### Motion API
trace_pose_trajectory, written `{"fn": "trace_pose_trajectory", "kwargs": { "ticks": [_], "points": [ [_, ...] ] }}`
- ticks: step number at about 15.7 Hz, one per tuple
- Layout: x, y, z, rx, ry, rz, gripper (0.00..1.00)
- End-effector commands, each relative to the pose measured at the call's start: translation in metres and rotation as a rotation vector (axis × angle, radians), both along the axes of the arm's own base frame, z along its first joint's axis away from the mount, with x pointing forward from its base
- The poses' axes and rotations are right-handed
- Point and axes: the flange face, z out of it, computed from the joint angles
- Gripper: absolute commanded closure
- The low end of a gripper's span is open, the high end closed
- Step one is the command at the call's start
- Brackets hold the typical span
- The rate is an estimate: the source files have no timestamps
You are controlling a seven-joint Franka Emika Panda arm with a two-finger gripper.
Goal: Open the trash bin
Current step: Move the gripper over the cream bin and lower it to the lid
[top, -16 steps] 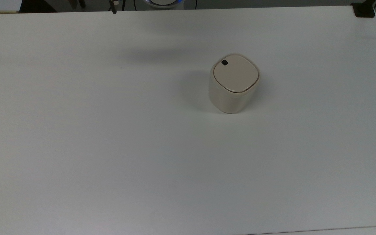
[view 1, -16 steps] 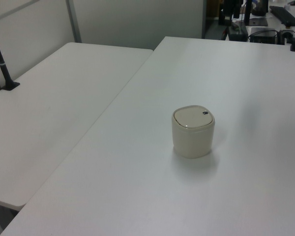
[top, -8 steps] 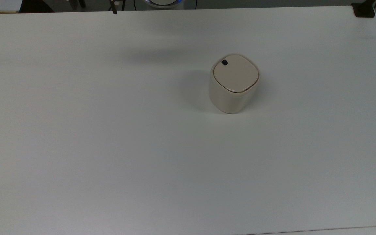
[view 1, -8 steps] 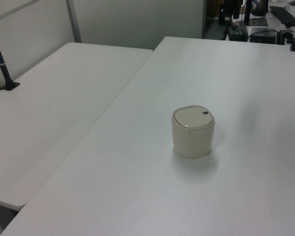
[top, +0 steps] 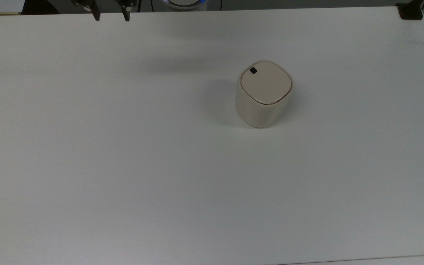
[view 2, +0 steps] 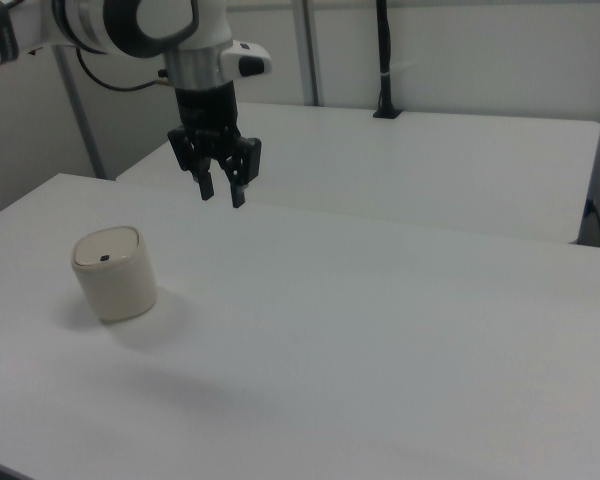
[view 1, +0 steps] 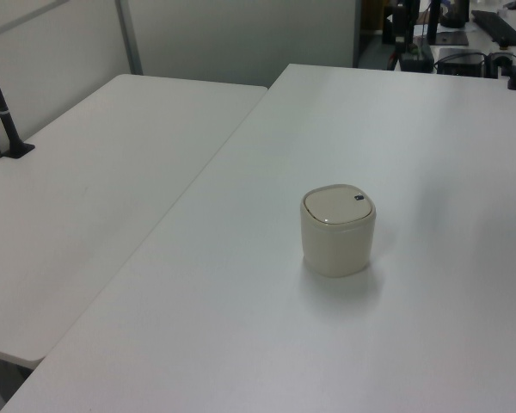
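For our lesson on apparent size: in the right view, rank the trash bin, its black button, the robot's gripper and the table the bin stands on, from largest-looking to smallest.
1. Table, largest by far.
2 and 3. Trash bin and gripper: they look alike in size, and they stand at different distances from the camera, so I won't rank them.
4. Black button, smallest.

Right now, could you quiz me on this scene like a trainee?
1. True or false: the trash bin's lid is shut.
2. What small dark thing sits on the lid?
3. Is the tool A) touching the bin, B) in the air apart from it, or C) resting on the table?

Key: 1 true. 2 a black button near one corner. 3 B.
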Motion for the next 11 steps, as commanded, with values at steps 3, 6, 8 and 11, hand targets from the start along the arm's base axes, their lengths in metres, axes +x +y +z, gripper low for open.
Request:
{"fn": "trace_pose_trajectory", "kwargs": {
  "ticks": [3,6,8,11],
  "points": [
    [0.019,0.036,0.002,0.130,-0.115,0.095,1.00],
    [0.031,0.098,-0.014,0.130,-0.090,0.159,1.00],
    [0.038,0.144,-0.024,0.122,-0.091,0.168,1.00],
    [0.044,0.199,-0.038,0.103,-0.101,0.151,1.00]
  ]
}}
